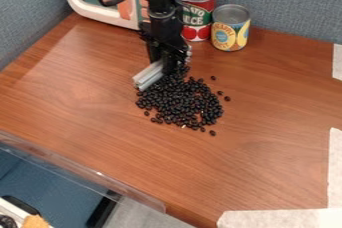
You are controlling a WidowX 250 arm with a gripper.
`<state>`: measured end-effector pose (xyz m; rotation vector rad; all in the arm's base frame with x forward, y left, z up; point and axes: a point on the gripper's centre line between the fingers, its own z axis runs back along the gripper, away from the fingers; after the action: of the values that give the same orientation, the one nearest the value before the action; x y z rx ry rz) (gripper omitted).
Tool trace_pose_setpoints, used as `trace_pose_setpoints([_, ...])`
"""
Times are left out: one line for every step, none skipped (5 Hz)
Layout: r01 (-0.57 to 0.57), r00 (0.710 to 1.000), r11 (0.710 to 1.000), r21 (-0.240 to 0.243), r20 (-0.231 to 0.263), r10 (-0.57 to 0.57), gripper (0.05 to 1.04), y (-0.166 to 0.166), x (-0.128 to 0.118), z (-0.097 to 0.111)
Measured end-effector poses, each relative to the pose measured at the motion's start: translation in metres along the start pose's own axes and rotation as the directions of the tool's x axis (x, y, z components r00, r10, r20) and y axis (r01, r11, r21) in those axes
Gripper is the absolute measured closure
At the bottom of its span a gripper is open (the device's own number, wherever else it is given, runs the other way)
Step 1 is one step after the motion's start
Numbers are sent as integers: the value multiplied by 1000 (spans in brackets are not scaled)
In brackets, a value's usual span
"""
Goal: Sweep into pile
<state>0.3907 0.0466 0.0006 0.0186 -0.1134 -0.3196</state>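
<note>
The black gripper hangs from the top edge, low over the wooden table at the upper end of the bean heap. A grey, bar-like piece is at the gripper, angled down to the left, its lower end beside the heap's upper left edge. Black beans lie in one dense patch just below the gripper, near the middle of the view. A few stray beans lie apart at its right and lower right, one of them at the bottom. The gripper hides part of the heap's top.
Two cans, a red one and a yellow one, stand behind the beans to the right of the arm. A white and teal toy piece is at the upper left. White tape marks the lower right; a clear edge strip runs along the lower left.
</note>
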Motion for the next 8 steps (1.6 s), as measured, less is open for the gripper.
trace_pose_setpoints([50,999,999,-2,0,-50,715,-20,2,1])
trace_pose_setpoints([85,996,996,-6,-3,-85,715,-37,2,3])
trace_pose_setpoints([118,993,993,-5,3,-118,715,-47,3,6])
trace_pose_setpoints([125,992,992,1,5,-125,715,-46,3,8])
trace_pose_setpoints([85,996,996,9,15,-85,715,-30,6,15])
trace_pose_setpoints([22,999,1000,16,48,-23,715,-3,2,37])
trace_pose_setpoints([-65,994,998,-5,93,65,715,25,-14,55])
trace_pose_setpoints([-182,981,982,-58,60,185,715,52,-54,45])
